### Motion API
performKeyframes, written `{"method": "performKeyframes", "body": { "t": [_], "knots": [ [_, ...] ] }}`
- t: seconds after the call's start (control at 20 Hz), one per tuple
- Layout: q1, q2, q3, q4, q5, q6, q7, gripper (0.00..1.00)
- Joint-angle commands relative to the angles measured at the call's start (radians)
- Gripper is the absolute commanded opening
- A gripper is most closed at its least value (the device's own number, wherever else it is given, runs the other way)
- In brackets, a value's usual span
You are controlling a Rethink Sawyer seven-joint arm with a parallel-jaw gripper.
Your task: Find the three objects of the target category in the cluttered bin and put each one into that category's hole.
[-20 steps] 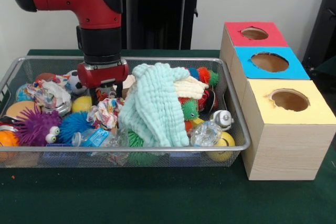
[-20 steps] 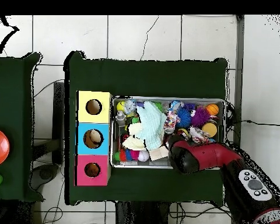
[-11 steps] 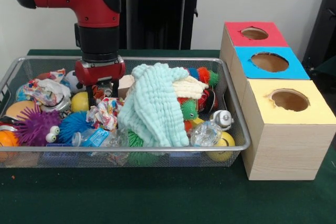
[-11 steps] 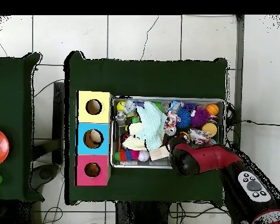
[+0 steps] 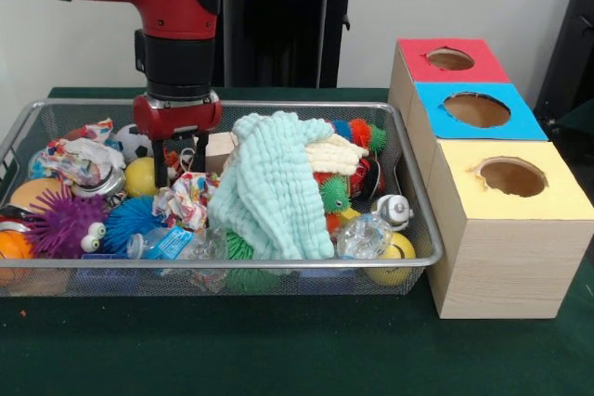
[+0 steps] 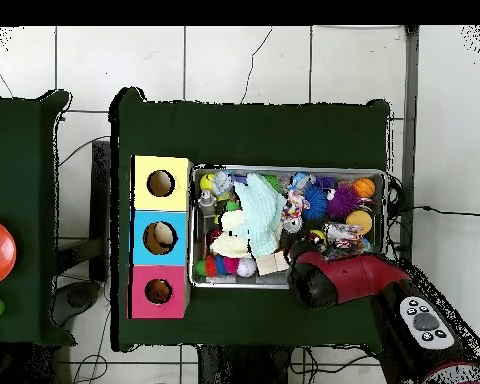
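Observation:
The wire bin (image 5: 419,194) is full of mixed toys, cloths and bottles. My gripper (image 5: 180,162) hangs from the red arm over the bin's back left part, just above a floral cloth (image 5: 186,201) and beside a yellow ball (image 5: 141,178) and a wooden block (image 5: 221,147). A mint cloth (image 5: 269,187) is heaped in the middle over a cream cloth (image 5: 339,157). Right of the bin stand the boxes with the red hole (image 5: 450,59), the blue hole (image 5: 477,109) and the yellow hole (image 5: 512,176). In the overhead view the arm (image 6: 334,277) covers the gripper.
A purple spiky ball with eyes (image 5: 60,224), a blue spiky ball (image 5: 130,218), a soccer ball (image 5: 136,144), green spiky balls (image 5: 336,194) and crumpled clear bottles (image 5: 364,234) lie in the bin. The boxes (image 6: 160,237) stand close against the bin's (image 6: 289,168) short side.
The gripper has shifted slightly towards the bin's back. The yellow ball and soccer ball beside it show more.

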Motion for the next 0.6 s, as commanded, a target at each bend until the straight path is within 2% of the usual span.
{"method": "performKeyframes", "body": {
  "t": [0.05,0.1,0.6],
  "knots": [
    [0.002,0.033,-0.101,0.015,-0.033,0.058,0.099,1.00],
    [0.010,0.034,-0.109,0.015,-0.030,0.056,0.102,0.00],
    [0.023,0.041,-0.113,-0.001,-0.020,0.085,0.069,0.00]
  ]
}}
